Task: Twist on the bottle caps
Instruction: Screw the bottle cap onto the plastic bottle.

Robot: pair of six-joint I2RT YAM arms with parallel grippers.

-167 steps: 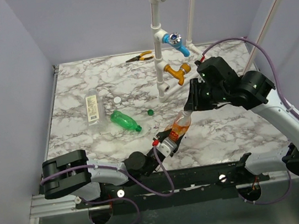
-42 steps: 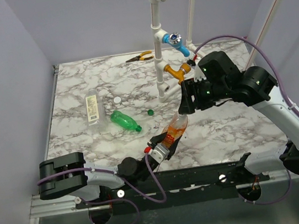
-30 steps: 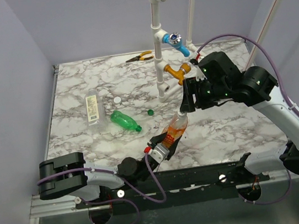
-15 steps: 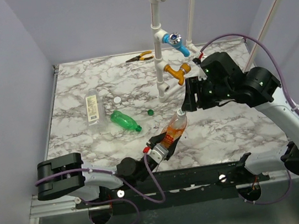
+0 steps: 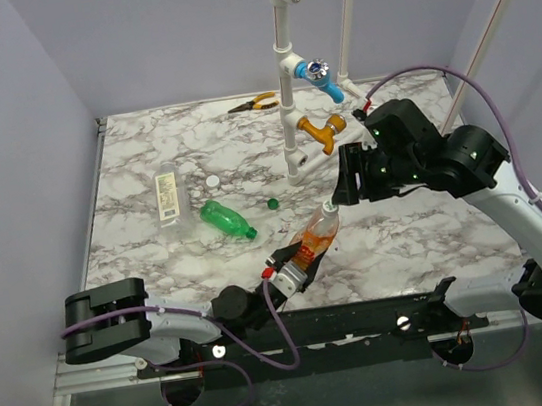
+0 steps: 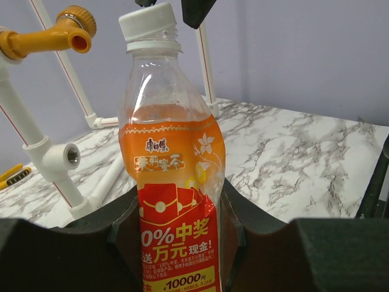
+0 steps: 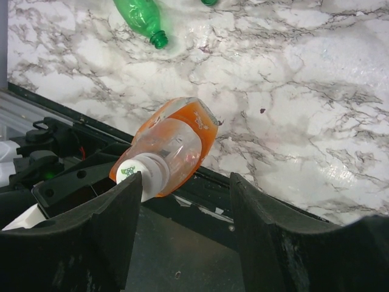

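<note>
Label (image 6: 176,243) readable only from the left wrist; left gripper (image 6: 176,213) clamps the orange bottle (image 6: 173,164); right gripper (image 7: 185,182) open near its white cap (image 7: 138,173).

Marble table (image 5: 412,236) carries green bottle (image 5: 226,219), clear bottle (image 5: 166,197), white cap (image 5: 213,182), green cap (image 5: 273,203), pliers (image 5: 253,104); pipe frame (image 5: 289,140).

We find the base of the orange bottle (image 6: 173,182) cut off at the left wrist view's lower edge. The green bottle (image 7: 140,15) runs off the right wrist view's top edge, its body mostly unseen.
</note>
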